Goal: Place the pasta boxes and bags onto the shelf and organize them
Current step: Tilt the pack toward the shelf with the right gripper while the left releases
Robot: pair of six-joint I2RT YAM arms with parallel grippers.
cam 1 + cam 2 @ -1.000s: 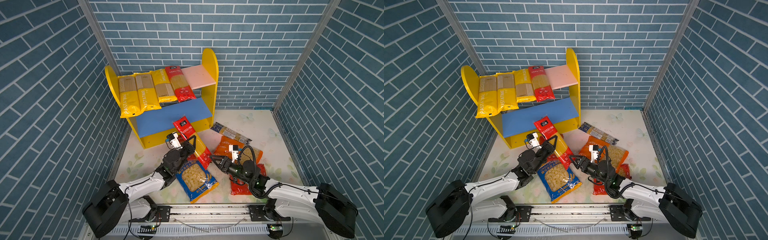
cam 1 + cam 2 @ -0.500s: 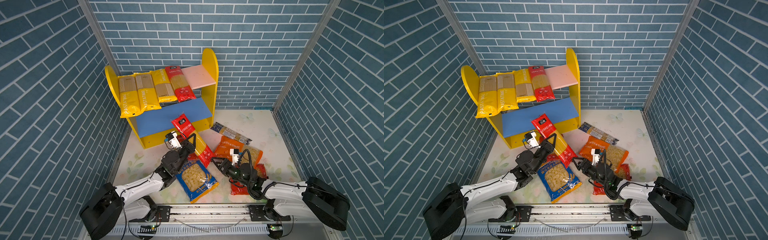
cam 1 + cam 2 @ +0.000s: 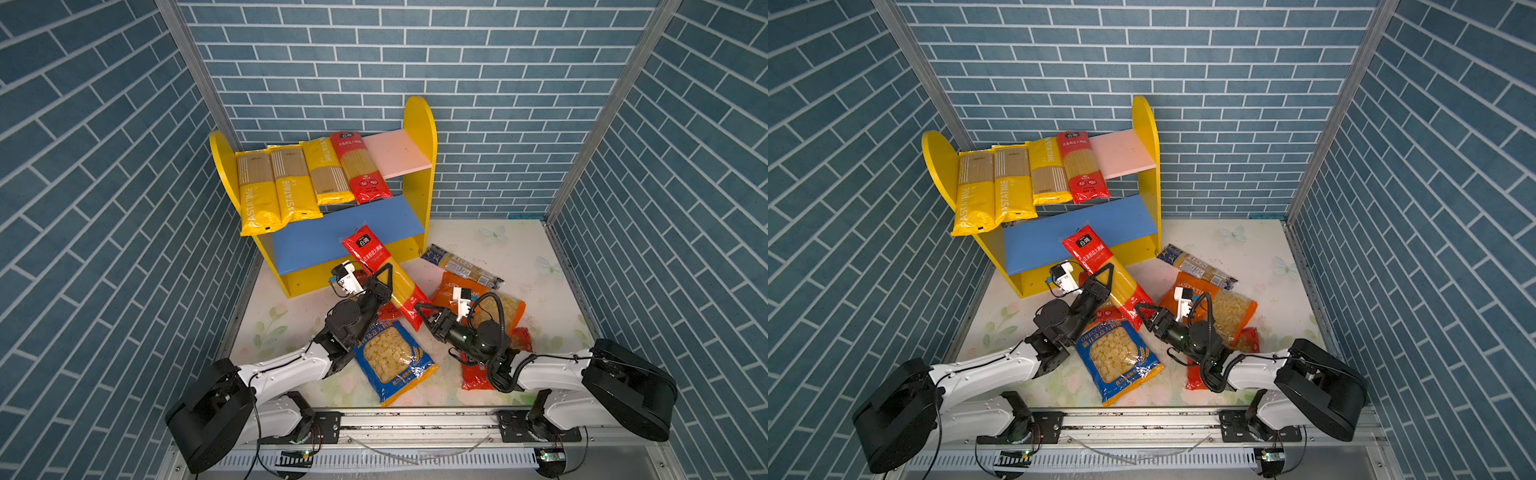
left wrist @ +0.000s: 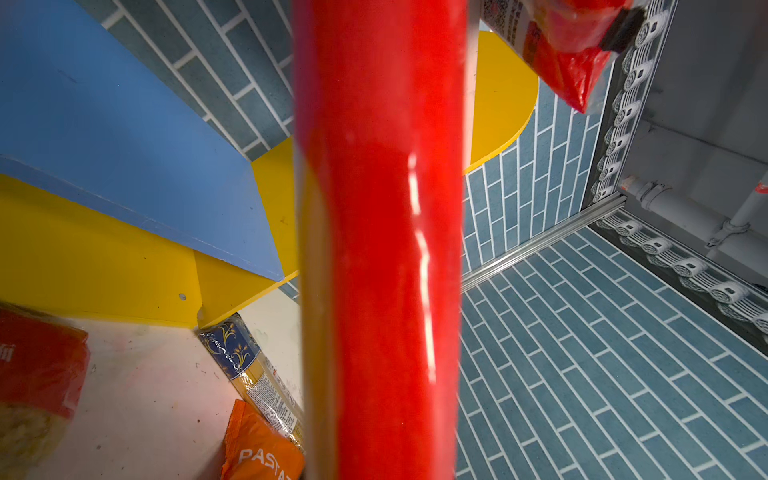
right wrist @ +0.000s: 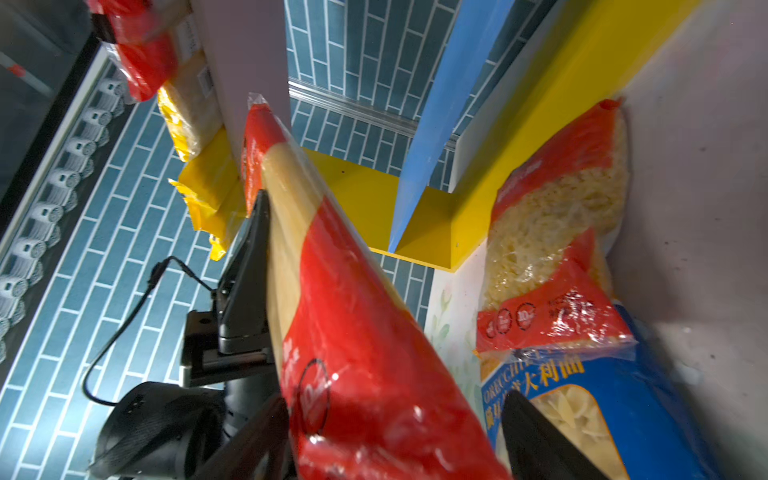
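The long red spaghetti pack [image 3: 376, 259] [image 3: 1100, 259] slants up in front of the shelf's blue lower board [image 3: 324, 239], with my left gripper [image 3: 388, 279] shut on its middle. The same pack [image 4: 382, 249] fills the left wrist view and hides the fingers there. My right gripper [image 3: 422, 320] [image 3: 1142, 318] stands open around the pack's lower end [image 5: 374, 374]; one finger [image 5: 540, 444] is clear of it. Three yellow packs [image 3: 291, 183] and a red pack [image 3: 359, 166] lie on the shelf's [image 3: 419, 124] pink upper board [image 3: 399, 153].
On the table lie a blue short-pasta bag [image 3: 390, 357], an orange bag [image 3: 490, 303], a dark-blue spaghetti pack [image 3: 461, 266], a red bag [image 3: 478, 374] under the right arm and another red bag [image 5: 557, 232] beside the shelf base. Brick walls close in on three sides.
The left gripper has lifted the red pack slightly toward the shelf. The right gripper has moved left to the pack's lower end, its jaws a little narrower.
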